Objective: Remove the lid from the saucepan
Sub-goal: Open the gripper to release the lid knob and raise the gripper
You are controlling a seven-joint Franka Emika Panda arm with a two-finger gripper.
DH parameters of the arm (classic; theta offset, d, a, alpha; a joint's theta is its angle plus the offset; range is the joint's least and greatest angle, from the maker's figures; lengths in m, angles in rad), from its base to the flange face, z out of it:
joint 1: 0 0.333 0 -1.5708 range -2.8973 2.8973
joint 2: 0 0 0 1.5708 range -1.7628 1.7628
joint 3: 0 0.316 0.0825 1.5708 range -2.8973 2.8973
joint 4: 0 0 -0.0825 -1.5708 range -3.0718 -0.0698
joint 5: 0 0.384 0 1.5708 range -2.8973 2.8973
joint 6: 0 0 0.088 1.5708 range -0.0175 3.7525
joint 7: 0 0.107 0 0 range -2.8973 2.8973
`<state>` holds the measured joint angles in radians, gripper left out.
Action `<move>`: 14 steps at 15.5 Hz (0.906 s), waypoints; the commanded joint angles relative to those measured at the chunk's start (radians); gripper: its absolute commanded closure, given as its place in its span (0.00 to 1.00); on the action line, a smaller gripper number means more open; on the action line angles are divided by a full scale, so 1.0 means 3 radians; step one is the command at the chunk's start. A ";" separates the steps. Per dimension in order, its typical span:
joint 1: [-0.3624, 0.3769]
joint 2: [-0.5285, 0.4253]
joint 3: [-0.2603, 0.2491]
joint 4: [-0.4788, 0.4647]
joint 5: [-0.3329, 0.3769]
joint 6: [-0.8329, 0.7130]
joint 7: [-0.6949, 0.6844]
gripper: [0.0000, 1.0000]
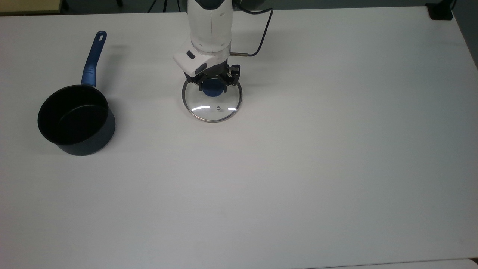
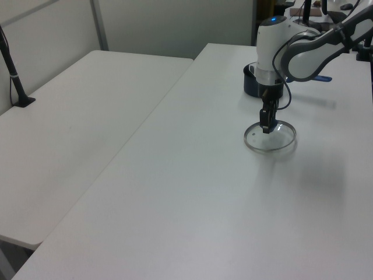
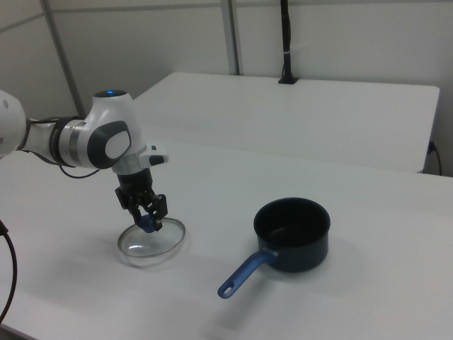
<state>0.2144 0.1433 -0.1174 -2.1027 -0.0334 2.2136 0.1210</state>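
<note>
The saucepan [image 1: 76,119] stands open at the top view's left, dark navy with a black inside, its long blue handle [image 1: 92,61] pointing toward the far edge. The lid [image 1: 211,109], a clear glass disc with a metal rim, is well apart from it near the table's middle. My gripper [image 1: 212,87] is shut on the lid's blue knob [image 1: 211,90] from above. In the right view the lid [image 3: 151,242] hangs low over the table under the gripper [image 3: 149,221], left of the saucepan [image 3: 292,234]; I cannot tell if its rim touches. In the left view the lid [image 2: 270,139] is in front of the saucepan [image 2: 251,85].
The white table [image 1: 298,168] is wide and bare around the lid. A second white table [image 2: 81,111] adjoins it at the left view's left, with a black post [image 2: 13,73] on it. A black object [image 1: 440,11] sits at the top view's upper right corner.
</note>
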 commanded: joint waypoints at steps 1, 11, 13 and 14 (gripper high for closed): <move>-0.0035 -0.0135 0.0038 -0.0175 -0.0113 0.0087 -0.0045 0.77; -0.0040 -0.0094 0.0038 -0.0206 -0.0170 0.0041 -0.0101 0.64; -0.0040 -0.0054 0.0038 -0.0201 -0.0165 0.0036 -0.0107 0.62; -0.0040 -0.0038 0.0038 -0.0201 -0.0170 0.0036 -0.0107 0.60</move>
<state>0.2133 0.1422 -0.1157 -2.1176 -0.0613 2.2136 0.1050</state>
